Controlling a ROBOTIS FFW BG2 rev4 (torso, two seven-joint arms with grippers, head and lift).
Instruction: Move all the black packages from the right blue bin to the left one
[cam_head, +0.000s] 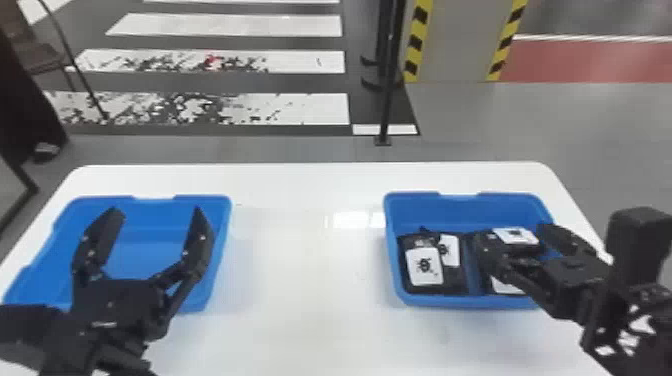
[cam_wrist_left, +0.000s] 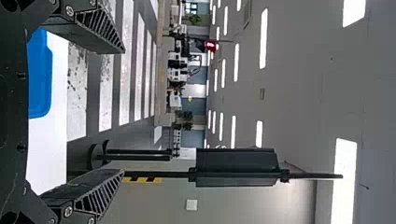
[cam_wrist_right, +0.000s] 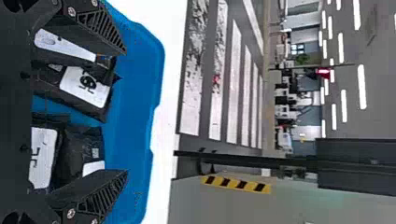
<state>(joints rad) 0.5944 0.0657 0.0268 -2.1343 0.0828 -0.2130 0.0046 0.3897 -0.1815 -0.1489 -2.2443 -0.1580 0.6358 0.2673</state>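
Facing striped floor (cam_head: 300, 107), a white table (cam_head: 310, 240) lies beneath left end effector (cam_head: 157, 212) and right end effector (cam_head: 514, 233), fingers apart.

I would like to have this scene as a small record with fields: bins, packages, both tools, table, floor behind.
left bin: blue, on the table's left side
right bin: blue, on the table's right side
packages: several, black with white labels, in the right bin; exact count unclear
left tool: open, above the left bin
right tool: open, over the packages
table: white, rounded corners
floor behind: dark with white stripes
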